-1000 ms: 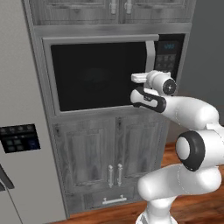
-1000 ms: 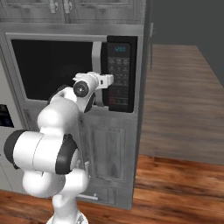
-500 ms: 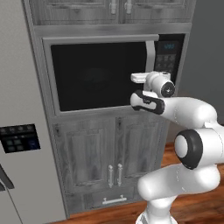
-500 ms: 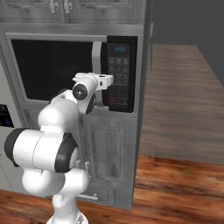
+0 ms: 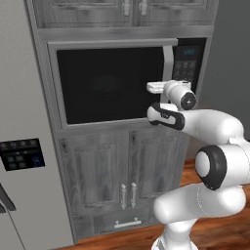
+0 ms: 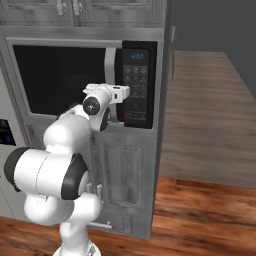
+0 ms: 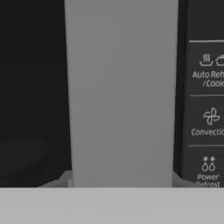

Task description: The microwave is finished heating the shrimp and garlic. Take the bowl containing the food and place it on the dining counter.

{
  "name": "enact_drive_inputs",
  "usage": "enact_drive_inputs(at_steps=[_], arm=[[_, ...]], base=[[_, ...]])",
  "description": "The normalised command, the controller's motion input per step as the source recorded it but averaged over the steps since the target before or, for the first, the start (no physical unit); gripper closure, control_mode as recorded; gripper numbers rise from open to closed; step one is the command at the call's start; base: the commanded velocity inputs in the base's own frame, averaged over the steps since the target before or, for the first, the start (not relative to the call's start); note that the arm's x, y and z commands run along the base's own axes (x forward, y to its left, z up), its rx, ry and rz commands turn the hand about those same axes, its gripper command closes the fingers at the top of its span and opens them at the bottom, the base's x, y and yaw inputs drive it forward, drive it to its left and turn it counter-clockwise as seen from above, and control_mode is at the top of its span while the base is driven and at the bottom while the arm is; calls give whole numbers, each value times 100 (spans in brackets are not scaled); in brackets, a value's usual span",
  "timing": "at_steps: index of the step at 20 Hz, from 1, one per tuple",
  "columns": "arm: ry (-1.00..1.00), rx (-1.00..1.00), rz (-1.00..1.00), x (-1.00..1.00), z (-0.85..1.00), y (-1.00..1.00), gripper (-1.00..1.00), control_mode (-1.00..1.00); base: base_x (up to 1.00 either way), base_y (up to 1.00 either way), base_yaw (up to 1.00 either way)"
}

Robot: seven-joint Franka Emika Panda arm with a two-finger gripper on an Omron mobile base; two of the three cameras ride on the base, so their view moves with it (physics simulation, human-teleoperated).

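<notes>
1. The gripper [image 5: 157,88] is held at the microwave's door handle [image 7: 120,92]. In the hand view the pale bar stands dead ahead and very close. The fingertips cannot be made out there or in the base views, so whether the jaws are spread or closed on the bar I cannot tell.
2. In the left base view the hand sits just in front of the lower part of the vertical handle [image 5: 168,63], and the white forearm hides the microwave's lower right corner. In the right base view the hand covers the handle's lower half.
3. The microwave [image 5: 110,80] is built into a grey wood cabinet column, its door shut. The black glass is too dark to see through; only a faint rounded shape shows low at the left of the hand view, and I cannot say what it is. The bowl and food cannot be seen behind the glass.
4. The keypad panel [image 6: 136,82] lies right of the handle, with a blue display on top. Its labels are cut off at the hand view's right edge.
5. Below are two cabinet doors [image 5: 124,168] and a drawer. A grey fridge [image 5: 22,161] with a small button panel stands at left.
6. A wood floor [image 6: 200,130] runs back to a grey-brown wood counter, with a dark wall behind it.
</notes>
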Motion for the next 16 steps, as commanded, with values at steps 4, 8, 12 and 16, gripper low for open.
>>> enact_drive_inputs(at_steps=[4,8,12,16], arm=[[3,0,0,-58,0,0,100,-100],[5,0,0,-95,11,0,100,-100],[5,0,0,-100,35,10,100,-100],[10,0,0,-100,52,49,100,-100]], base=[[0,0,0],[0,0,0],[0,0,0],[0,0,0]])
